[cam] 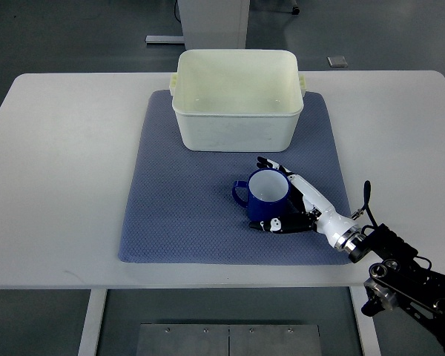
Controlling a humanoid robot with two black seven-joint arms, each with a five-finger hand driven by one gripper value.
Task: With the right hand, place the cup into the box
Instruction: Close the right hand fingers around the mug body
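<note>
A dark blue cup (263,195) with a white inside stands upright on the blue-grey mat (185,200), its handle pointing left. My right hand (285,199) reaches in from the lower right and wraps its fingers (276,224) around the cup's right side, thumb at the front and the other fingers behind. The cream plastic box (237,98) sits at the mat's far edge, just beyond the cup, and holds nothing. The left arm does not show.
The mat lies on a white table (67,170). A table leg and a small grey floor plate (337,61) show beyond the far edge. My right forearm (400,278) hangs past the table's front right edge.
</note>
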